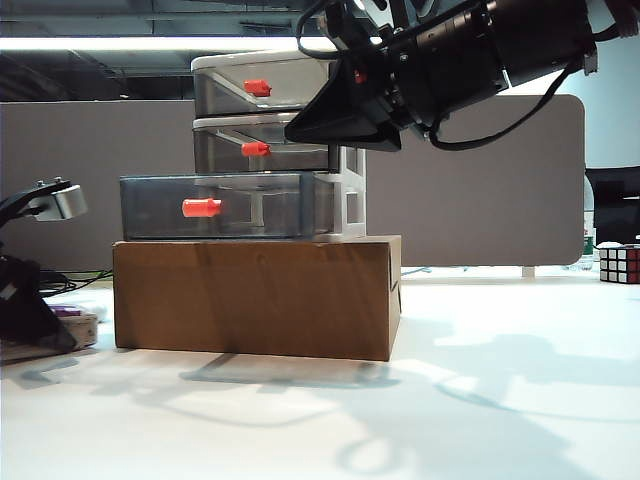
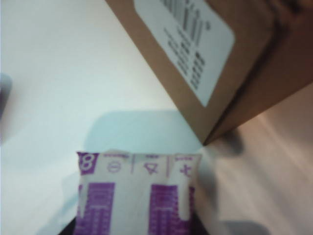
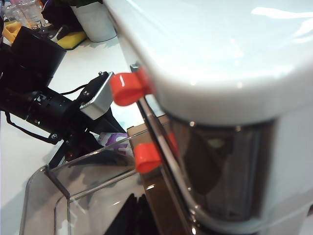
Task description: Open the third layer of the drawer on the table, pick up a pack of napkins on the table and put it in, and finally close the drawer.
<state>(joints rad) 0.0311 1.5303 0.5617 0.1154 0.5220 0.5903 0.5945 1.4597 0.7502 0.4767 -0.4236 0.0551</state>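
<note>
Slippage is risked: beside the cardboard box, the napkin pack is gripped only at one end by the left claw, which is closed on it. Above the drawer cabinet, the right claw is closed and empty.

Third layer pulled out, open top clear from the left; right gripper hangs over its right end, by the drawer. Cardboard box blocks left gripper, low at napkins. Table right of box free.

Both arms are black with looped black cables; the left arm carries a silver wrist camera.
</note>
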